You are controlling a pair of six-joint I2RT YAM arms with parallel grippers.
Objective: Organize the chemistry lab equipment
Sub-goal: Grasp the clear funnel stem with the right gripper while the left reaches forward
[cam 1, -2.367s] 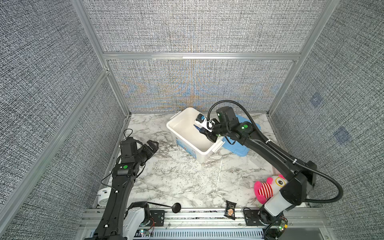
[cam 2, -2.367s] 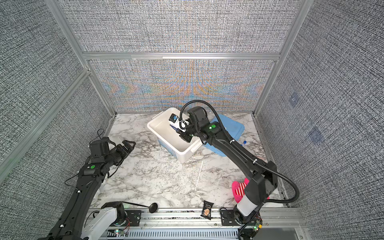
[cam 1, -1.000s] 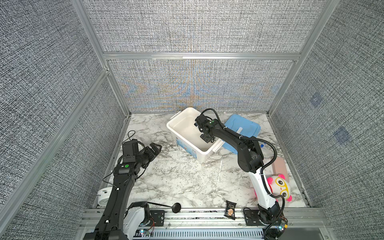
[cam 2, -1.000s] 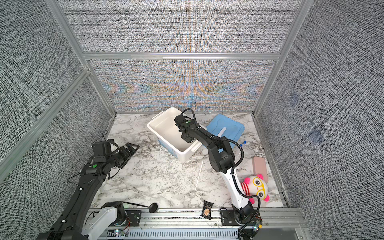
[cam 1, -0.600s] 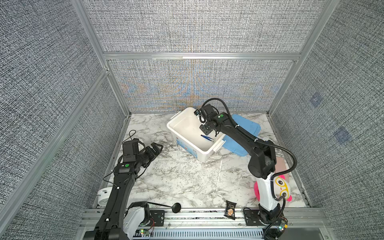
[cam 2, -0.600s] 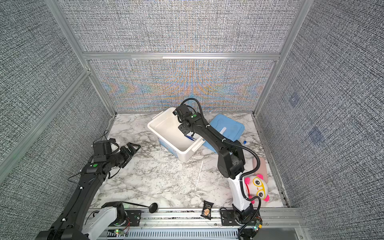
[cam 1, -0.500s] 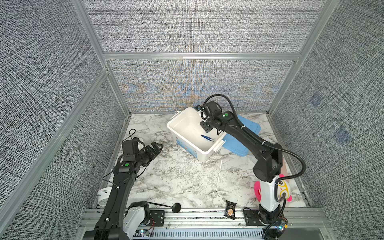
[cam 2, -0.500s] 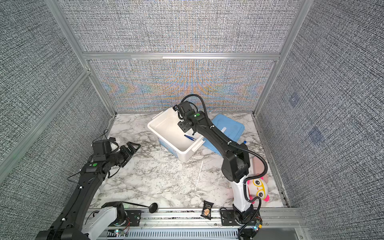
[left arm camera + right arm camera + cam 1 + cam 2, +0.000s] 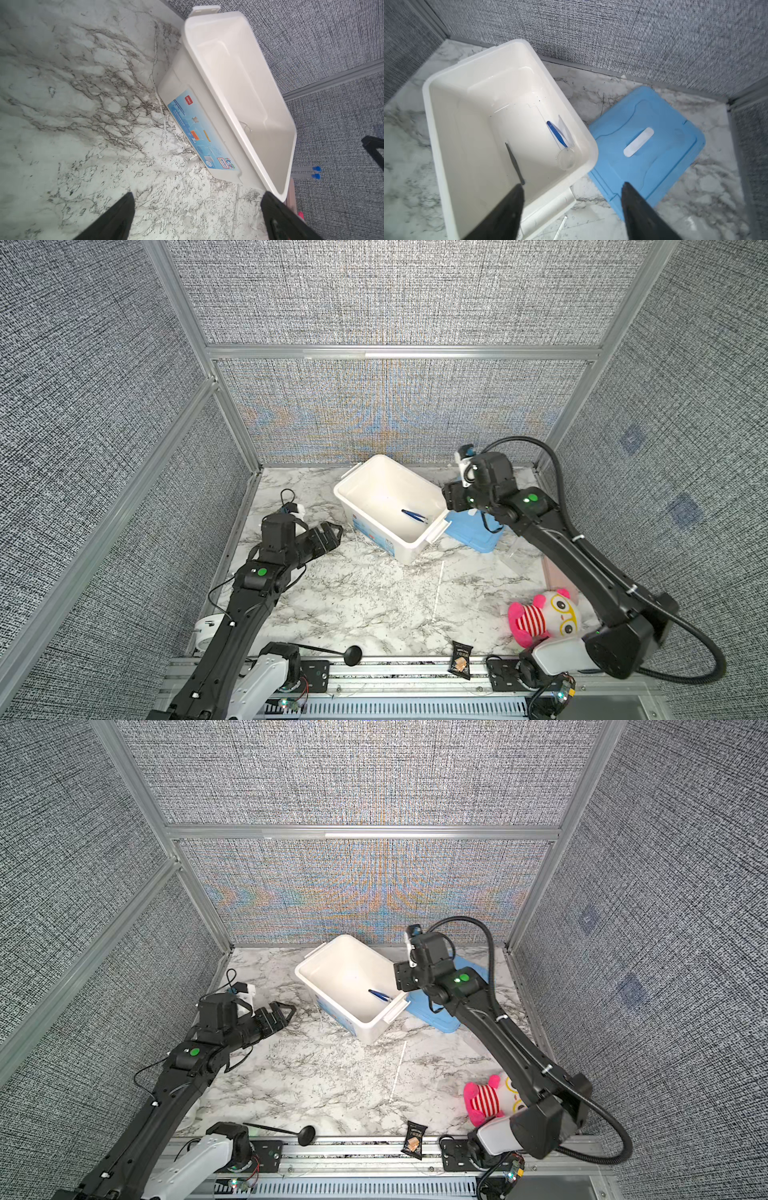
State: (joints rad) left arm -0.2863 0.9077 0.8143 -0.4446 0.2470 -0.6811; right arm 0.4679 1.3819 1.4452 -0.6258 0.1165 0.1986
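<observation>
Release of dark blue plastic tweezers (image 9: 414,515), lying in the rectangular white plastic bin (image 9: 374,481): the right gripper (image 9: 572,185), jaws wide and empty over the rim, should rise straight clear before seeking the clear blue-capped tubes on the marble tabletop (image 9: 353,593); the left gripper (image 9: 197,194) also gapes empty.

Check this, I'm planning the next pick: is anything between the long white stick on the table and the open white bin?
Nothing visible does. The stick lies on the marble table just off the near corner of the white bin, and the blue lid lies beside it, not on it.
</observation>
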